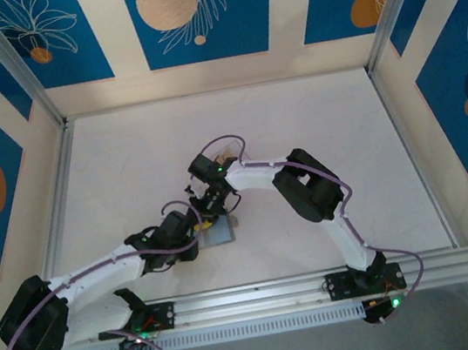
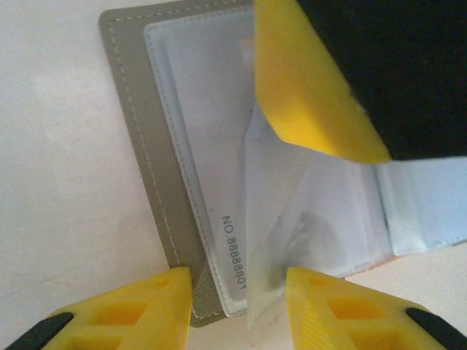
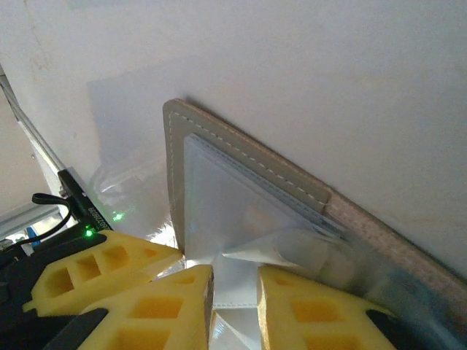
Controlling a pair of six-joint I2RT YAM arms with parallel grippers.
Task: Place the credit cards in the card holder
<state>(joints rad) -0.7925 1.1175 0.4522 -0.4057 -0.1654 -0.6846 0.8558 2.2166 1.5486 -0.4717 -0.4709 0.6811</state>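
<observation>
So, left gripper [image 2: 237, 300]: fingers spread well apart at the bottom of the left wrist view, not clamped on anything. A see-through flap [image 2: 264, 248] of the holder's plastic runs down into the gap, close against the finger on the right of the frame.
right gripper [image 3: 235, 302]: fingers at the bottom of the right wrist view with a narrow gap, and pale clear plastic sitting in that gap. Honestly can't tell if they're pinching it or just straddling it.
crossovers: one yellow finger of the right gripper pokes in at the top of the left wrist view, down on the sleeves. One left finger shows at the lower left of the right wrist view, just beside the right one.
card holder [image 2: 146, 153]: lying open and flat on the table, right under both grippers. Grey stitched border, clear sleeves inside. In the top view it's the little grey patch [image 1: 219, 235] just below centre.
insert [image 2: 219, 182]: pale, printed NO. 8888801, tucked in the clear pocket. Can't say if it's a card.
tan shape [image 1: 227, 151]: on the table just above the right arm's wrist, too small to call.
table [image 1: 314, 119]: pale, plain.
arms [image 1: 100, 279]: white, both bending in toward the middle.
</observation>
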